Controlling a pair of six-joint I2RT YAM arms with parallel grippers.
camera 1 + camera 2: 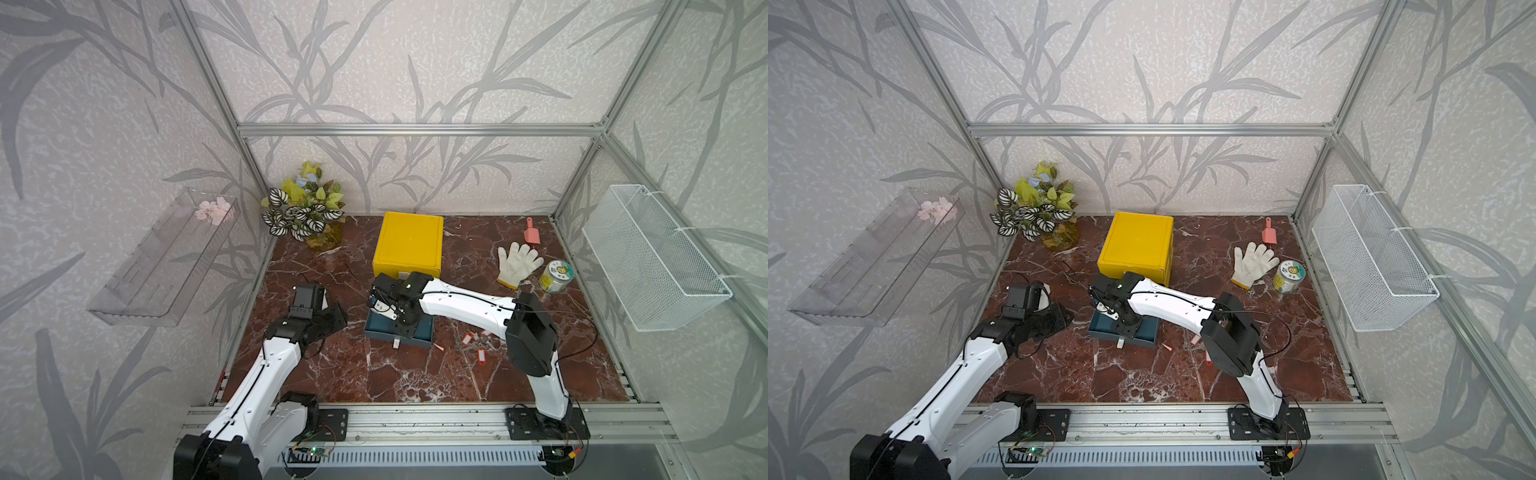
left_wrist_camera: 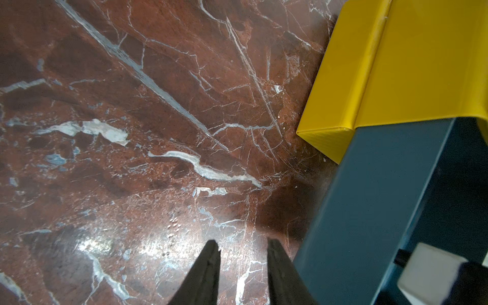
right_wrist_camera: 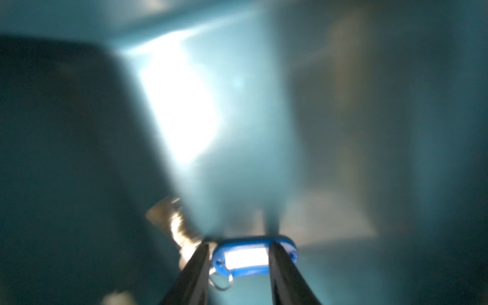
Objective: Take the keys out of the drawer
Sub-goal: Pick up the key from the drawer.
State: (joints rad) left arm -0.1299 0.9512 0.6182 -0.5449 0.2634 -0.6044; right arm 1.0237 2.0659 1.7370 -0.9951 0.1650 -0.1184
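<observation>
Right pincer (image 3: 239, 244): half open inside drawer (image 3: 264, 118), tips straddling blue-tagged keys (image 3: 245, 257), not clamped. Key blades (image 3: 171, 221) beside tips blurred; contact hard to judge. Left pincer (image 2: 243, 248): half open above tabletop (image 2: 132, 158), beside drawer wall, holding nothing.

I can read no word or number anywhere. The blue oval plastic key tag (image 3: 245, 257) lying between the fingers of my right gripper (image 3: 239, 245) has a white paper window, but it glares blank and blurred. The red plastic key tags (image 1: 481, 356), on the dark red marble tabletop (image 1: 374, 374) to the right of my right gripper, also have white windows, too small to read. The small round jar with a green-and-yellow printed lid (image 1: 560, 271), far to the right of that gripper, bears print around a yellow emblem that I cannot make out. A small white mark (image 1: 285, 322) sits on the black wrist housing (image 1: 293, 332) behind my left gripper (image 2: 241, 241), illegible.
</observation>
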